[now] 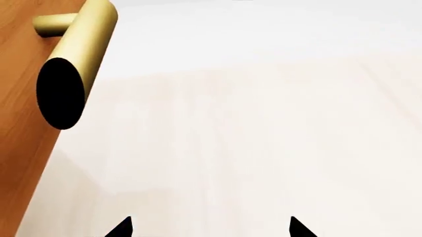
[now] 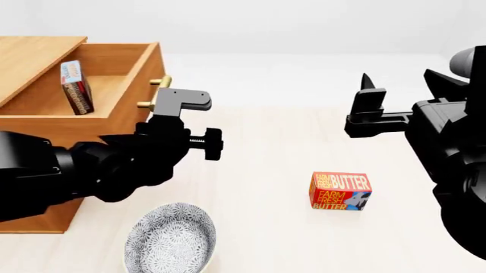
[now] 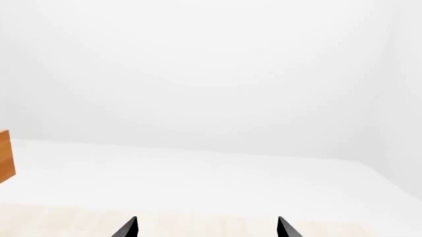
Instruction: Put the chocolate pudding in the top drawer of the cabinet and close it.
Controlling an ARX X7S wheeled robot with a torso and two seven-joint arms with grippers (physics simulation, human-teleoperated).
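Note:
The cabinet [image 2: 38,57] stands at the left of the head view with its top drawer [image 2: 122,85] pulled open. The chocolate pudding [image 2: 76,86], a thin blue and brown box, stands on edge inside the drawer. My left gripper [image 2: 181,102] is open and empty, just in front of the drawer's brass bar handle [image 2: 156,91]. In the left wrist view the handle [image 1: 79,54] lies off to one side of the open left gripper [image 1: 211,229], not between the jaws. My right gripper [image 2: 372,108] is open and empty, raised at the right; it also shows in the right wrist view [image 3: 205,229].
A red-orange Farm Fresh Butter box [image 2: 340,191] stands on the pale table [image 2: 274,142] right of centre. A grey patterned bowl [image 2: 171,239] sits near the front, below my left arm. A cabinet corner [image 3: 5,155] shows in the right wrist view.

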